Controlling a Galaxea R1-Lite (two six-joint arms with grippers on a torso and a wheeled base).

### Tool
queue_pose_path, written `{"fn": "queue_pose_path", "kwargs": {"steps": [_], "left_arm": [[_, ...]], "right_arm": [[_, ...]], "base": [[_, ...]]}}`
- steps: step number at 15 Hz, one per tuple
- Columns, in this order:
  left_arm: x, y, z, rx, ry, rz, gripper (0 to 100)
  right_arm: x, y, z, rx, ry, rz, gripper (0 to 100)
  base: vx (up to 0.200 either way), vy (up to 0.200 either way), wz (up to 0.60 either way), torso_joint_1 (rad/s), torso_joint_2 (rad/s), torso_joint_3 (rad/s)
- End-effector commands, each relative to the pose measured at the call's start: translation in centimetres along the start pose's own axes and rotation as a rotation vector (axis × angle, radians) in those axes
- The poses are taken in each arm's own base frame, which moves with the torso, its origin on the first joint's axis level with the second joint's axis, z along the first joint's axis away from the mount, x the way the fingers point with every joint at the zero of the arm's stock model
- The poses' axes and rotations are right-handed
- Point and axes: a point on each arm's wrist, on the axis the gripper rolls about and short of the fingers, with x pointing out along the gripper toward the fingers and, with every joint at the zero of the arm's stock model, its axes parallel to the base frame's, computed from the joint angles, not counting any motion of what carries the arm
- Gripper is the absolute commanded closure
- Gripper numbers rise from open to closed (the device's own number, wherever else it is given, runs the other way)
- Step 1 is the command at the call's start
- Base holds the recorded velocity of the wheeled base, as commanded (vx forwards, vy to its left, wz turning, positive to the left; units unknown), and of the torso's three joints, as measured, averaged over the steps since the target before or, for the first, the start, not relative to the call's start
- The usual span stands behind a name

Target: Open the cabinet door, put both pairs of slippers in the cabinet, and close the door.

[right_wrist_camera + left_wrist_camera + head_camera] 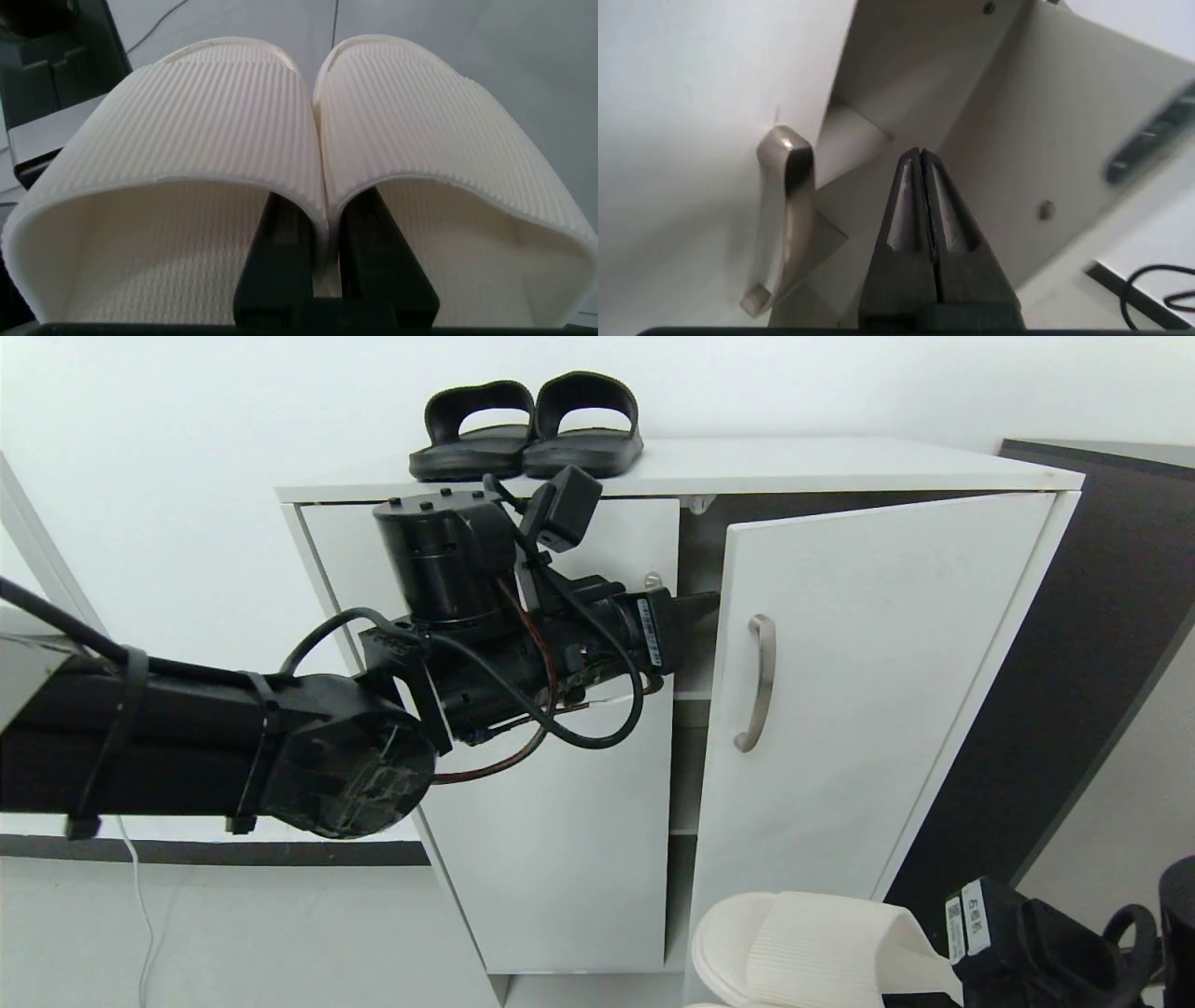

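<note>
— Cabinet (840,462) door (868,691): how is it standing?
— Ajar. My left hand (921,168), pressed together, is poking into its gap. My right hand (325,233) is clamping the white slippers (215,121); black slippers (527,429) are sitting on top.

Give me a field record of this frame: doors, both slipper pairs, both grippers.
cabinet: white, two doors
right door: ajar, dark gap along its inner edge
left door: looks closed
left gripper: shut, empty, tip at the gap between the doors, beside the right door handle
right gripper: shut on white slippers, one finger inside each strap, low in front of the cabinet
black slippers: side by side on the cabinet top
task state: neither pair inside yet
</note>
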Motion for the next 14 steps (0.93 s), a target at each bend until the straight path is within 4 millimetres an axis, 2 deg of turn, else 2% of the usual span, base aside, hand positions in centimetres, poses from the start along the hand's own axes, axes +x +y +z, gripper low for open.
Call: {"fn": "queue_pose_path", "kwargs": {"steps": [1,3,4,7,8,9,11,14], "left_arm": [[0.8,0.5,-0.9,-0.008,0.017,0.006,100],[0.8,0.5,-1.0,-0.009,0.017,0.010,100],[0.8,-0.2,-1.5,-0.010,0.033,-0.005,100],[1.1,-3.9,-3.5,0.003,0.060,-0.059,100],[1.4,-5.7,-4.2,0.017,0.059,-0.105,100],[1.5,-6.4,-4.4,0.024,0.058,-0.125,100],[1.6,-6.3,-4.1,0.029,0.047,-0.126,100],[1.2,-4.6,-3.5,0.037,0.019,-0.081,100]], "right_arm": [[0.2,0.2,-0.1,-0.001,0.009,0.015,100],[0.1,0.4,-0.1,-0.004,0.004,0.018,100],[0.0,0.8,-0.1,-0.013,0.003,0.038,100],[-1.0,2.2,-0.1,-0.052,-0.030,0.103,100],[-1.7,2.7,-0.2,-0.063,-0.049,0.122,100],[-1.8,2.8,-0.2,-0.070,-0.057,0.132,100],[-1.8,2.8,-0.2,-0.069,-0.056,0.132,100],[-1.7,2.9,-0.1,-0.071,-0.054,0.138,100]], "base": [[0.000,0.000,0.00,0.000,0.00,0.000],[-0.200,0.000,0.00,0.005,0.00,0.000],[-0.200,0.000,0.00,0.007,0.00,-0.002],[-0.200,0.000,0.00,0.001,0.00,0.005],[-0.200,0.000,0.00,0.002,0.01,0.002],[-0.200,0.000,0.00,0.002,0.00,0.002],[-0.100,0.000,0.00,0.001,0.00,0.004],[0.000,0.000,0.00,0.000,0.00,0.000]]}}
